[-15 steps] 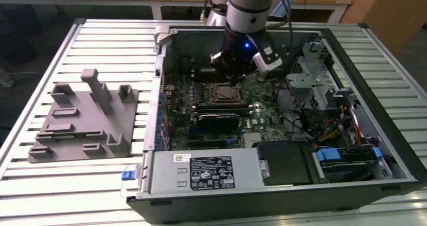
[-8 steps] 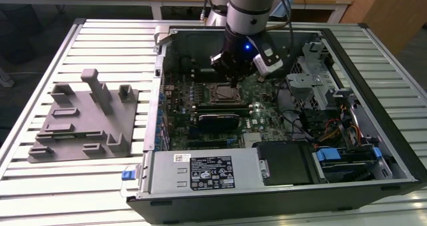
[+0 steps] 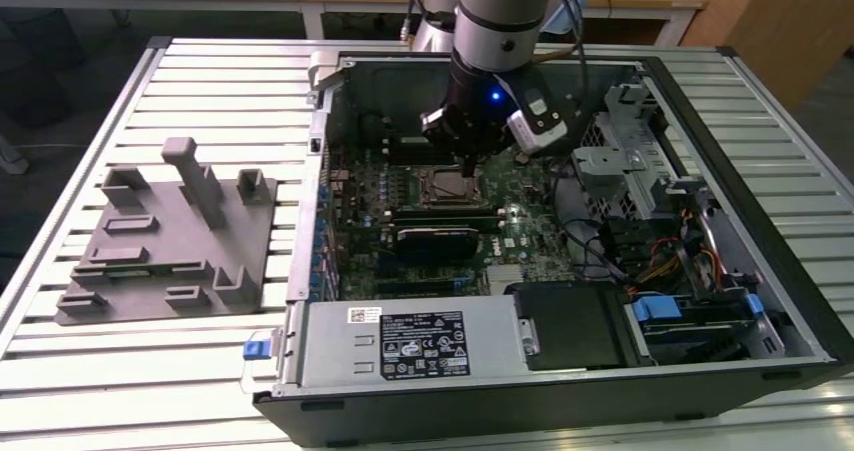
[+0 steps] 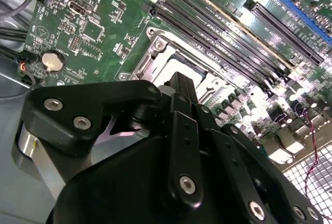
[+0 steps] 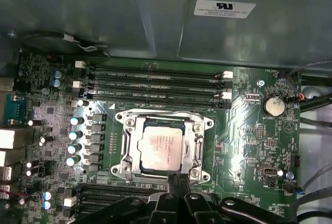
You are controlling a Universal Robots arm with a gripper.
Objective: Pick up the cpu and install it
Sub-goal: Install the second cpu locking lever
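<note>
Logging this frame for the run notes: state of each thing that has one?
cpu: seated in the socket, silvery top up
socket: frame around the cpu, chip top exposed
claw: above the socket's edge, holding nothing visible
case: side open, motherboard exposed
tray: on the table, a memory stick in one slot

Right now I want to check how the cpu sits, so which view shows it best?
The first wrist view: the cpu lies flat inside the socket frame, top fully visible. In the second wrist view the end effector covers most of it; the exterior view shows a small patch under the arm.
</note>
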